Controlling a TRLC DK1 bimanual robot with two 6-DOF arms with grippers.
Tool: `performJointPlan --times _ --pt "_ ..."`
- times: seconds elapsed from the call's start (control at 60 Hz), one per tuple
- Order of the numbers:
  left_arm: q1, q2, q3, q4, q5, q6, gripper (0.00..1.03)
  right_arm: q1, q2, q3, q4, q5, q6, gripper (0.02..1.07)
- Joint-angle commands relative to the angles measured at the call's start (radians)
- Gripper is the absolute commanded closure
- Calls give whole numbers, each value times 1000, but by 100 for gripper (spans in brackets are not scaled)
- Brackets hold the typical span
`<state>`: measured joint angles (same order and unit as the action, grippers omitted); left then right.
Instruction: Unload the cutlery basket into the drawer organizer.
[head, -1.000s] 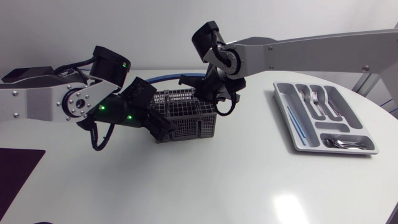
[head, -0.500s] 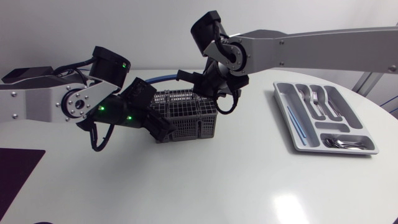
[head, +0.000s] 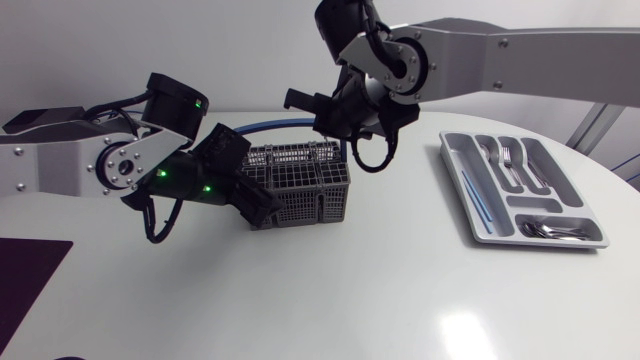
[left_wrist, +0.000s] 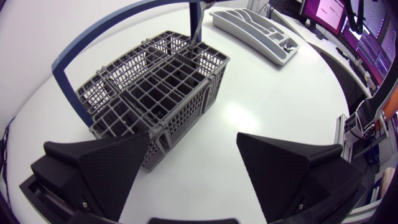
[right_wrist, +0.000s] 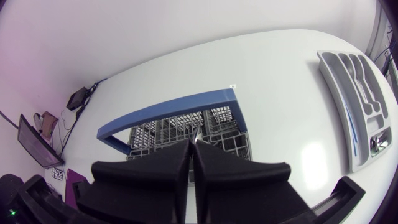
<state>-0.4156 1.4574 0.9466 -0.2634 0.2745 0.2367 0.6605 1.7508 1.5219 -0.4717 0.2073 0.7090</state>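
Your left claw (left_wrist: 193, 140) is spread wide at the near corner of the basket (head: 300, 185). One finger is close to the mesh, the other stands off it, and nothing is gripped.

The basket sits mid-tabletop (head: 400, 290). It is a grey lattice box of square cells, and a flat blue handle (head: 265, 125) arches over its far side.

Your right claw (right_wrist: 192, 143) hangs above the basket's far right corner with its fingers pressed nearly together. They pinch the top of a thin, smooth metal piece (left_wrist: 197, 28). The piece hangs straight down, long axis upright, and its lower end does not look clear of the cell yet. You cannot tell whether it is a fork, a knife or a spoon.

The organizer (head: 540, 243) lies well apart to the right of that claw. It is a pale, glossy moulded tray with long slots running roughly near to far. Forks and spoons already lie in it, and a slim blue stick lies in the long side slot.

The right arm is the nearer one. My read is that you need a straight lift first. Then carry the piece rightward and tip it from upright to flat, in line with a slot.
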Motion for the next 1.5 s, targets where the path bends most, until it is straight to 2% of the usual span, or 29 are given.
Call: performJointPlan --times 0.0,0.283,0.5,0.7,0.9,1.15,1.383,1.483 --pt "-5 -20 -22 -5 -8 -2 5 8 -42 -26 2 9 -9 101" --pt "-5 -20 -19 -16 -11 -10 5 -12 -145 -23 1 -26 -16 101" --pt "-2 -32 -19 -27 -11 -13 5 -84 -189 -20 -16 -129 3 101" --pt "-2 -35 -2 -69 -14 -31 5 -151 -198 32 -116 -227 6 101" --pt "-5 -40 12 -109 -29 -57 5 -233 -235 89 -289 -259 -40 101" --pt "-3 -68 18 -160 -57 -73 5 -340 -255 104 -504 -250 -187 101" --pt "1 -88 8 -174 -74 -83 5 -426 -298 -25 -530 -192 -330 101" --pt "3 -98 0 -180 -80 -86 5 -457 -321 -103 -513 -114 -399 101"
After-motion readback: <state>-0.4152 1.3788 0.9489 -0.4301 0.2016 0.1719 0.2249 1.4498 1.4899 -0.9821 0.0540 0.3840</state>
